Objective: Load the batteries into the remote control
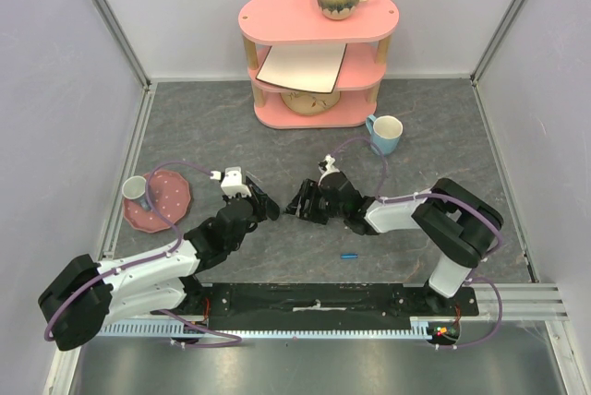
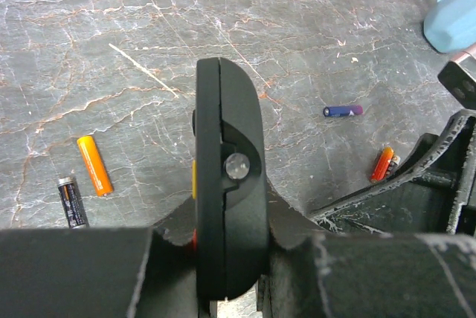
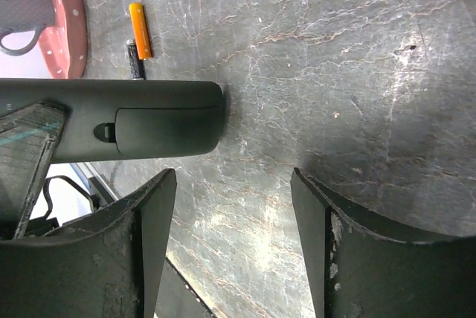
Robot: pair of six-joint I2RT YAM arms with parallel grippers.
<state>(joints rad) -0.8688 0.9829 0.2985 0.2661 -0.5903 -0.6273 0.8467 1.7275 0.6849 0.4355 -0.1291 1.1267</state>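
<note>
Left tool [image 2: 227, 247] clenched on remote control [image 2: 230, 147], right tool [image 3: 232, 184] released. Battery cover [image 3: 167, 128] shut. Batteries [image 2: 342, 111] on table [image 2: 297, 21], 2 o'clock. None loaded.

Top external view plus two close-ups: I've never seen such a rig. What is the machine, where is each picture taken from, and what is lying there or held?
Two robot arms are bolted at a table's near edge. The top view looks down from behind them: left arm, right arm. The other two pictures come from a camera on each wrist. The left arm's jaws are shut on the black remote control, held edge-on. The right arm's jaws are open and empty beside it. Loose on the table lie an orange cell, a black cell and a purple cell. Farther off stand a pink shelf, a blue mug and a pink plate.
</note>
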